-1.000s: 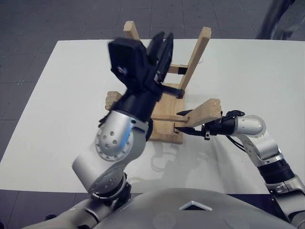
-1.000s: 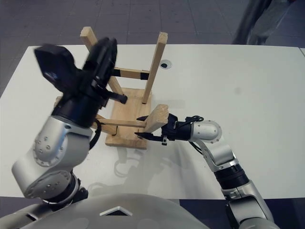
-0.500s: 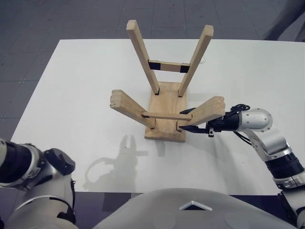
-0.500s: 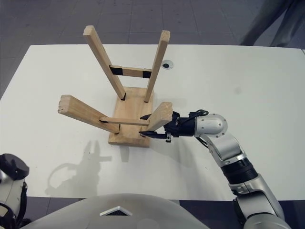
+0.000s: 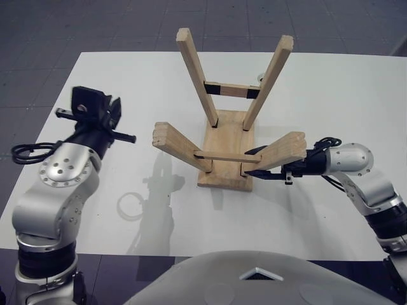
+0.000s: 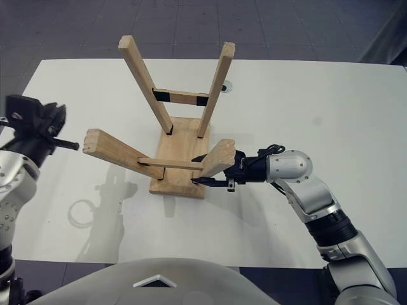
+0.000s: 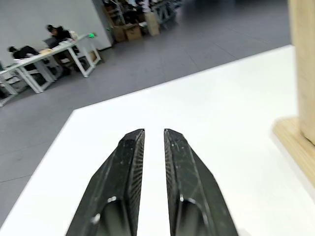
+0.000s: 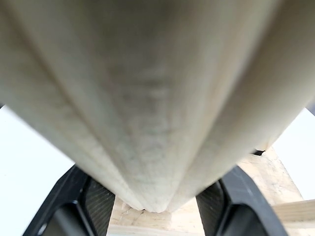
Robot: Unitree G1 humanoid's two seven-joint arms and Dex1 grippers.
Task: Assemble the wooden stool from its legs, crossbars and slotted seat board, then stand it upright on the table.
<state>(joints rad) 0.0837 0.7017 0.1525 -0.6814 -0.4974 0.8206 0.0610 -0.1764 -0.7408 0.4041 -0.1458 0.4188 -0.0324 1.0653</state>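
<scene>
The stool is upside down near the middle of the white table, with its seat board lying flat on the tabletop. Two far legs rise steeply from the board, joined by a crossbar with black ends. The near left leg and near right leg splay outward at a low tilt, with a thin near crossbar between them. The right gripper holds the near right leg close to the board, one finger on each side of the wood. The gripper hides the joint there, so the leg may or may not be fully seated. The left gripper hovers over the table's left side, well apart from the stool. Its fingers are drawn almost together and hold nothing.
</scene>
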